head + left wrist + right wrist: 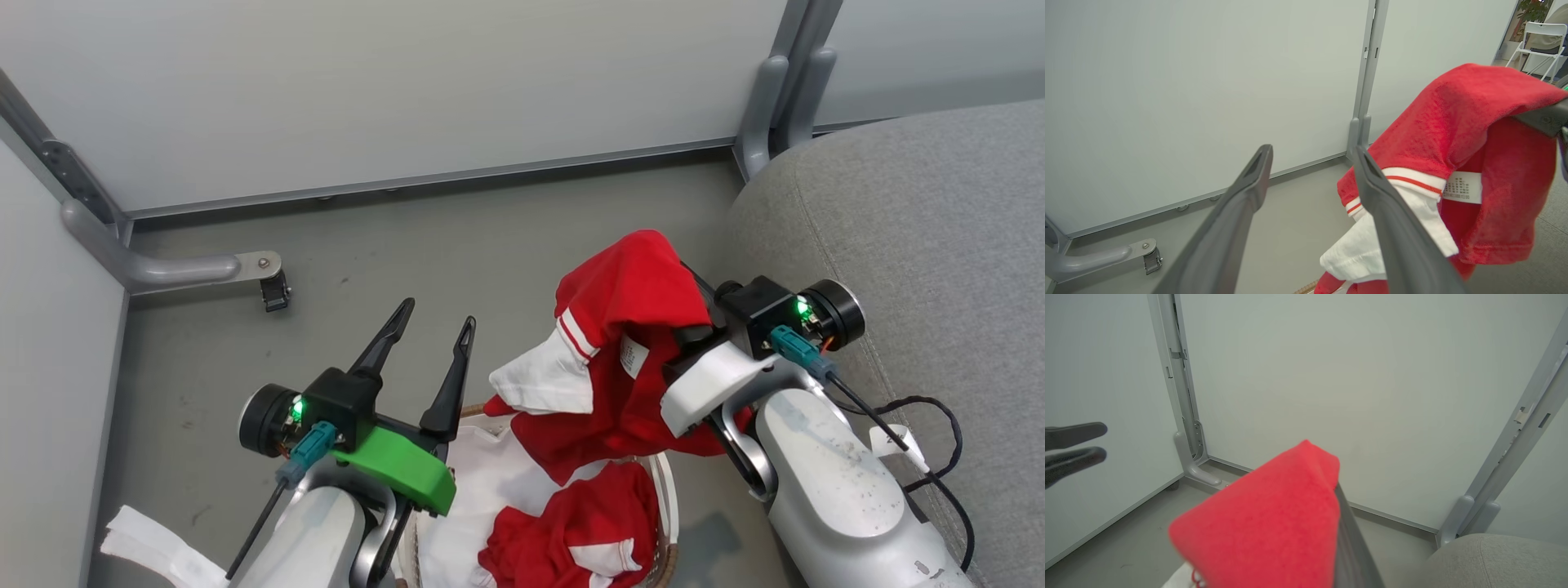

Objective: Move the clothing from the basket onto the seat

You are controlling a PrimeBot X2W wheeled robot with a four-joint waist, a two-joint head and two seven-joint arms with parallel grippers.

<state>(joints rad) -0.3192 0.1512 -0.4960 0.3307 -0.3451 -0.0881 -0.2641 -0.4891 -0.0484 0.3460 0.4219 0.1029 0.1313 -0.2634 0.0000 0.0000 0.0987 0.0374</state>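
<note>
nearest us, a red garment (588, 523) lies in the basket (668, 506), not yet moved. our left gripper (437, 314) stands wide and empty beside it. our right gripper (1340, 498), clamped on the other garment (629, 302), holds it high, we judge to clear the basket toward the seat (922, 245).

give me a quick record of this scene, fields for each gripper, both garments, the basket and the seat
left gripper: open, empty, left of the basket
right gripper: shut, lifted garment hanging from it
lifted garment: red and white, above basket, not on seat
second garment: red, lying in basket
basket: on floor, white liner inside
seat: grey, right of basket
</note>
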